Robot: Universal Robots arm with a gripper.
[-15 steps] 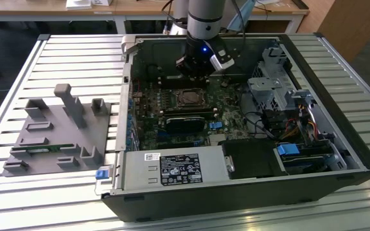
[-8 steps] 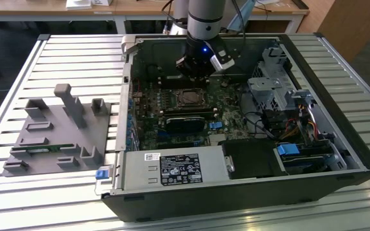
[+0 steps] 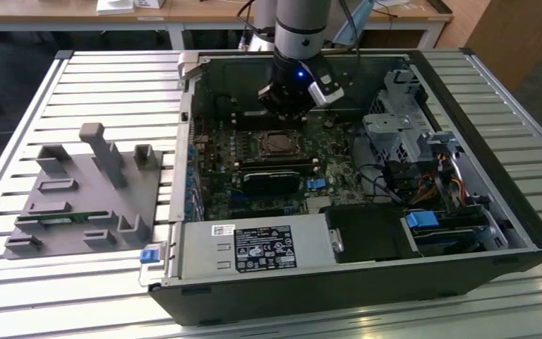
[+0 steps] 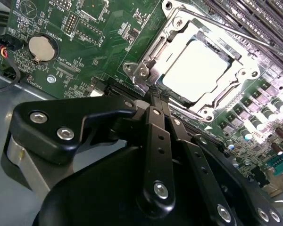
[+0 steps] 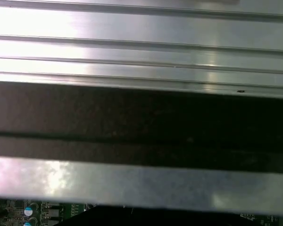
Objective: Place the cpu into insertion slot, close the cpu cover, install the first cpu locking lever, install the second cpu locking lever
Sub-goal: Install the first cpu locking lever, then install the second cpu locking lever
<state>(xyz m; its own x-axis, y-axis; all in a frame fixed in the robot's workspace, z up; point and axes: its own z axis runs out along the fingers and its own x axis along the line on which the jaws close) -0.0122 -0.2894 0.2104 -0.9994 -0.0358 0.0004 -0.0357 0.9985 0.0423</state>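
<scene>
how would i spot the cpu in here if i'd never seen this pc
Look inside the open computer case at the green circuit board. Beside the tool sits a silvery square frame; the cpu is the plain pale square inside its window, smoother than anything around it.

Exterior view is looking down from high and well back at the open computer case [image 3: 346, 183] on the slatted bench [image 3: 73, 85]. Second wrist view is peering close past the tool [image 4: 153, 92] onto the green motherboard [image 4: 108, 33], shared with the exterior view. First wrist view is facing the case wall [image 5: 141, 127] up close.
</scene>
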